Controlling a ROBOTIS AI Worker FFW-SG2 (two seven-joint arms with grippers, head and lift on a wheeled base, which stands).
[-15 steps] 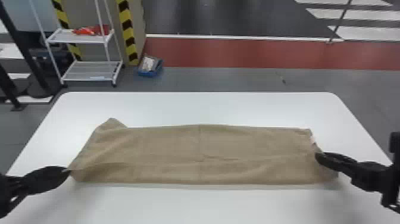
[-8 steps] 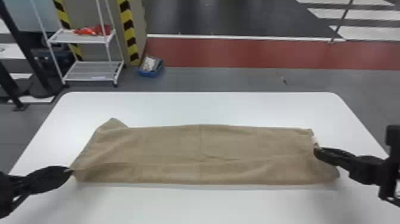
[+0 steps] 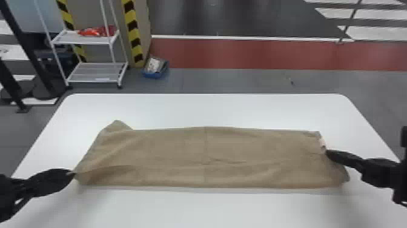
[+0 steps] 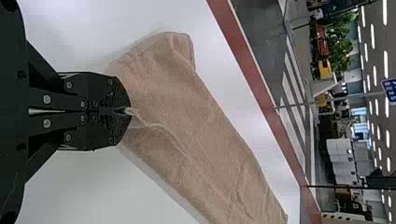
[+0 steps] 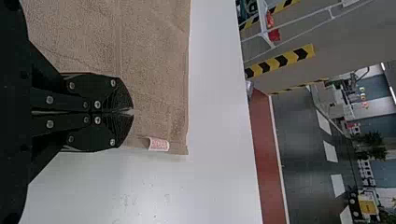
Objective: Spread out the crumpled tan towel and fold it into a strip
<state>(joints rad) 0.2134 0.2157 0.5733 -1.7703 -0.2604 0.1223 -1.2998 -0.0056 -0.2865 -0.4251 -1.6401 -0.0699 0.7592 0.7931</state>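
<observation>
The tan towel (image 3: pixel 212 157) lies in a wide, low strip across the white table, its upper left corner sticking out beyond the far edge. At its near left end my left gripper (image 3: pixel 72 172) pinches the edge; in the left wrist view this gripper (image 4: pixel 130 111) has a raised ridge of towel (image 4: pixel 196 121) running from its tips. My right gripper (image 3: pixel 327 152) is at the right end, just nearer than the pale tag. Seen from the right wrist, the right gripper (image 5: pixel 132 112) is closed on a small bit of towel (image 5: pixel 154 93), with the tag (image 5: pixel 159 144) beside it.
The white table (image 3: pixel 206 110) has bare surface in front of and behind the towel. Beyond its far edge stand a white wire shelf (image 3: pixel 94 72) and a blue bin (image 3: pixel 155 68) on the floor.
My right gripper has shifted slightly away from the robot, then to the right, and the towel's right end has slid a little rightward. My left gripper has stayed in place.
</observation>
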